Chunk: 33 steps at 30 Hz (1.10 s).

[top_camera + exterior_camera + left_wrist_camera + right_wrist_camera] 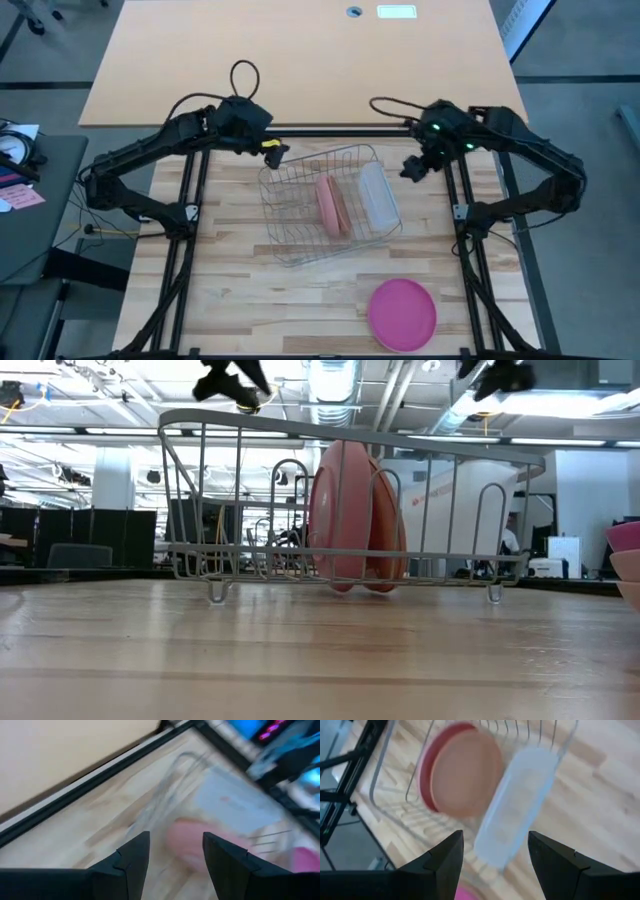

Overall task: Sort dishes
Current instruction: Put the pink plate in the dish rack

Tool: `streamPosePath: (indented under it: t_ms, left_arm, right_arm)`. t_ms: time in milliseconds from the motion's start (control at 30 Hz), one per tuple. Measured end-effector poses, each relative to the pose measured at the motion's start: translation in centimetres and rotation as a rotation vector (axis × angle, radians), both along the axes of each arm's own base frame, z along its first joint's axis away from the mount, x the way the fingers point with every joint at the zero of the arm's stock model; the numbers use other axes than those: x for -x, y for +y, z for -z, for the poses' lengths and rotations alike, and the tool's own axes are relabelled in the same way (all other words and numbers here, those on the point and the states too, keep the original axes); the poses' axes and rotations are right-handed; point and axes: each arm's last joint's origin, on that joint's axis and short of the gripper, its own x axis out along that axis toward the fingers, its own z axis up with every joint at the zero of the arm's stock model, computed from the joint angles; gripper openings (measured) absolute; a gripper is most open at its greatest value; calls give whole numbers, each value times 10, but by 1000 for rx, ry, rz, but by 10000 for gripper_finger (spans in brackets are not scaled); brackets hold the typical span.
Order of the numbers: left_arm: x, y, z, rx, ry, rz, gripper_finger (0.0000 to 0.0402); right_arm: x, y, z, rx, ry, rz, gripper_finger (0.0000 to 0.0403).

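1. Left gripper [274, 153]: jaws apart, empty, above the rack's [290, 250] far-left corner.
2. Racked plates [331, 205]: upright on edge mid-rack beside the tub [377, 196]. Likely light, stiff, slick plastic; grip the top rim.
3. Magenta plate [402, 313]: on top of a stack of peach dishes, near-right.
4. Right gripper [412, 167]: jaws apart, empty, just beyond the rack's far-right corner.

Wire rack [300, 215], matt plates [331, 206], possibly plastic

You have both dark arms bent inward from the frame's sides toward its upper middle in the high view, the left end effector [274, 153] left of centre and the right end effector [412, 168] right of centre, each raised with its fingers parted and holding nothing.
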Motion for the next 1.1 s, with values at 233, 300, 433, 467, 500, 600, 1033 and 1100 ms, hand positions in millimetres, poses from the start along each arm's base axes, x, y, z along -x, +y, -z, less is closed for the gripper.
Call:
streamPosePath:
  t_ms: [233, 300, 433, 467, 500, 600, 1033, 1100]
  left_arm:
    - [-10, 0, 4, 55, -27, 73, 177]
    - [-11, 0, 4, 49, -29, 80, 177]
    - [-14, 1, 7, 43, -15, 102, 177]
    - [-15, 1, 7, 35, -12, 110, 177]
    - [-16, 1, 8, 32, -10, 119, 177]
    - [-20, 2, 11, 50, 1, 146, 177]
    - [-22, -4, 7, 63, -27, 192, 177]
    - [-23, -5, 7, 63, -27, 195, 177]
  right_arm:
    - [44, 36, -12, -49, 24, 66, 228]
    - [52, 45, -13, -69, 31, 78, 228]
    - [57, 62, -13, -82, 55, 21, 228]
    - [58, 67, -12, -82, 64, -3, 228]
    - [56, 71, -12, -79, 69, -27, 228]
    - [48, 85, -9, -65, 102, -75, 228]
    - [15, 177, 47, 141, 303, -355, 214]
    - [16, 191, 65, 124, 299, -363, 207]
